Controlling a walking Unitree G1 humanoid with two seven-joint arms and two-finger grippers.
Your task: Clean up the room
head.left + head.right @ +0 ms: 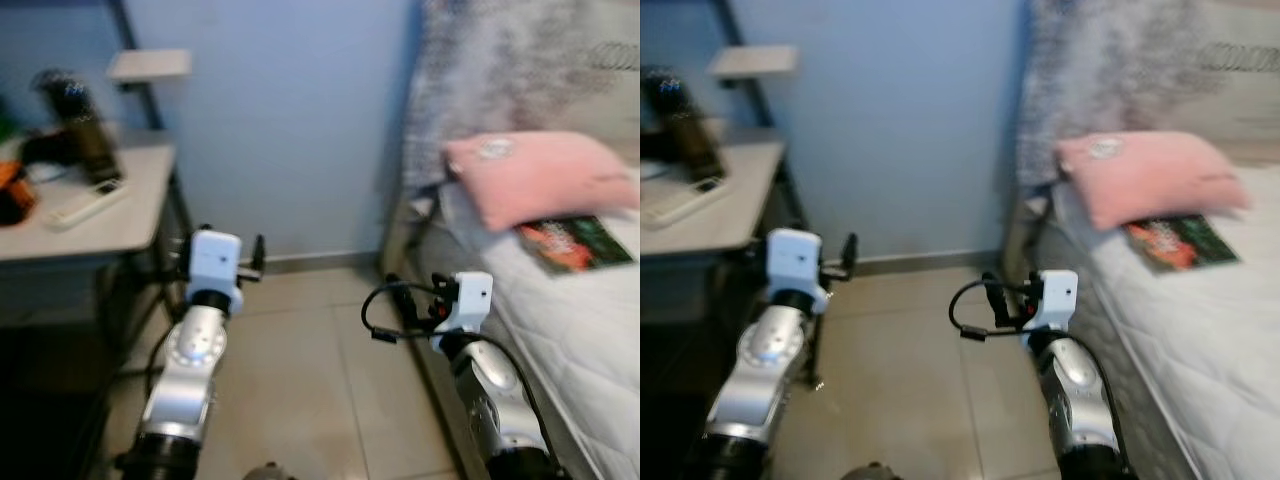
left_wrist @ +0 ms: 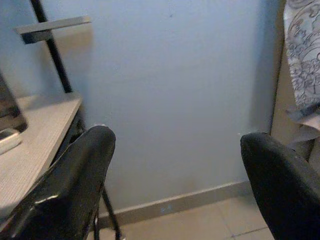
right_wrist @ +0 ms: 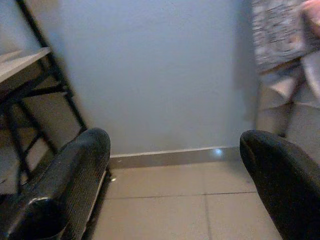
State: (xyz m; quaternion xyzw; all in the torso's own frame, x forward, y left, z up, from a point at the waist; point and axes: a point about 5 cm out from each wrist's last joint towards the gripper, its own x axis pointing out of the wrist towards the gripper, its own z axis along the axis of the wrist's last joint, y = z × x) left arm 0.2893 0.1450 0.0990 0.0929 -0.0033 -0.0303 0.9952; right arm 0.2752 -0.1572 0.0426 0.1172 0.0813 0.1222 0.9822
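A pink pillow (image 1: 535, 175) lies on the bed (image 1: 590, 330) at the right, with a dark green and red book (image 1: 575, 243) just in front of it. On the desk (image 1: 100, 235) at the left lie a white remote (image 1: 85, 205), a dark upright object (image 1: 85, 130) and something orange (image 1: 10, 185). Both arms are held out over the tiled floor between desk and bed. My left gripper (image 2: 175, 145) is open and holds nothing; it faces the blue wall. My right gripper (image 3: 175, 145) is open too, and empty.
A grey patterned blanket (image 1: 500, 60) hangs at the head of the bed. A small shelf (image 1: 150, 65) sits on a black post above the desk. The blue wall (image 1: 290, 130) with its skirting closes off the floor (image 1: 310, 380) ahead.
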